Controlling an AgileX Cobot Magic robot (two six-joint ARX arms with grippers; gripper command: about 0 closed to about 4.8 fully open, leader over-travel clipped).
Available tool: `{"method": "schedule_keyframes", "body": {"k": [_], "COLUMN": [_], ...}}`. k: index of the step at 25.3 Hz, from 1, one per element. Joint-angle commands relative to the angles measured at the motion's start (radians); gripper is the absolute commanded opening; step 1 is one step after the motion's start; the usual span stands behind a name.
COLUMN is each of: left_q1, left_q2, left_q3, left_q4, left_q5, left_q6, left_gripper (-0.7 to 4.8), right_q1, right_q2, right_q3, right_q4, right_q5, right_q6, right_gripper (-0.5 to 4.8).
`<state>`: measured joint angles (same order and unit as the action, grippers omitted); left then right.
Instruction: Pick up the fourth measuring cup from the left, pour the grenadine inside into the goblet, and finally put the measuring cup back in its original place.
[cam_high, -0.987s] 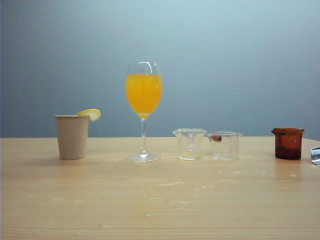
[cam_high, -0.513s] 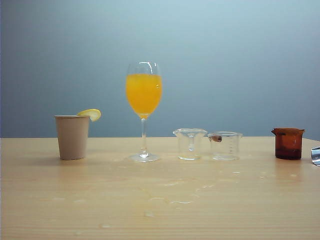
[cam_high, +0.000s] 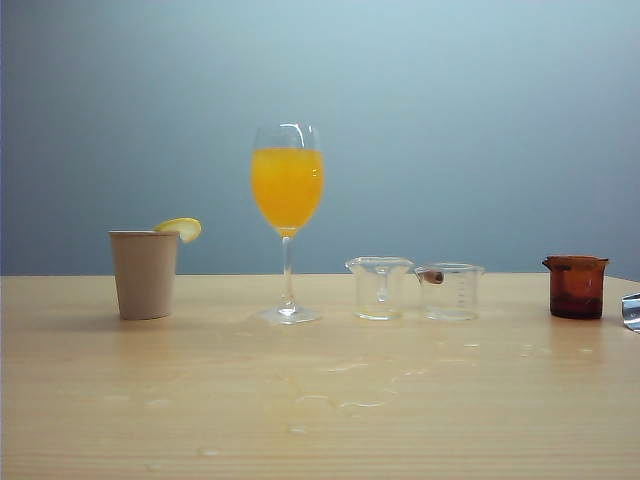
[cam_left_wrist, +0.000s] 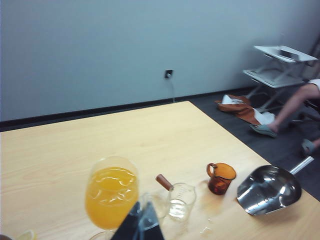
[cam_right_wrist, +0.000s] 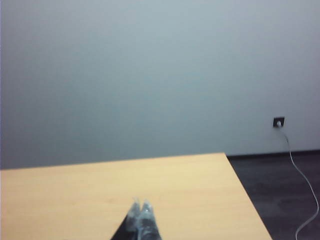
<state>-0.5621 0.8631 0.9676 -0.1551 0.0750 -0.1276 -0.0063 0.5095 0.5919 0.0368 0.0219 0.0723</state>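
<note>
My left claw (cam_left_wrist: 141, 225) hangs back from the row of glassware, its tips pressed together with nothing between them, in front of the goblet (cam_left_wrist: 111, 197). My right claw (cam_right_wrist: 140, 220) is also pinched closed and empty, hovering over a bare stretch of bench (cam_right_wrist: 100, 190) and pointing toward the far wall; neither claw shows in the exterior view.

Past my left claw stand the two clear measuring cups (cam_left_wrist: 177, 200), one with a brown handle. A little further along the row sits the fourth measuring cup (cam_left_wrist: 220, 178), upright, dark red-brown with the grenadine (cam_high: 576, 300) in it. Beyond it lies a steel scoop (cam_left_wrist: 267, 189), near but not touching. In the exterior view that cup (cam_high: 577, 287) stands well apart from the clear pair, near the right end of the bench, while the goblet (cam_high: 287, 220), already holding orange juice, stands further left, with a paper cup (cam_high: 144, 273) and lemon slice beyond it.

I judge this to be the very start: the approach, with no grasp made. The red cup lies on the right arm's side, so next I would open the right claw, bring it down beside the cup's wall clear of the scoop, and close on it. The goblet is tall and nearly full, so the pour will want a slow tilt at its rim.
</note>
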Motion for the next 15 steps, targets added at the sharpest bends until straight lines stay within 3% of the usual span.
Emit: {"method": "schedule_keyframes", "body": {"k": [1, 12, 15], "left_q1": [-0.022, -0.021, -0.021], "left_q2": [-0.002, -0.002, -0.002], "left_q3": [0.005, 0.005, 0.005], "left_q4": [0.019, -0.009, -0.019], "left_q5": [-0.011, -0.011, -0.011], "left_q6": [0.003, 0.004, 0.004], "left_gripper": [-0.06, -0.06, -0.06], "right_q1": [0.001, 0.017, 0.058], "right_q2": [0.045, 0.229, 0.25], "right_q3": [0.004, -0.095, -0.188], "right_q4": [0.027, 0.248, 0.379], "right_q5": [-0.044, -0.088, -0.088], "right_q6": [0.006, 0.006, 0.006], "right_gripper": [-0.03, -0.03, -0.03]}}
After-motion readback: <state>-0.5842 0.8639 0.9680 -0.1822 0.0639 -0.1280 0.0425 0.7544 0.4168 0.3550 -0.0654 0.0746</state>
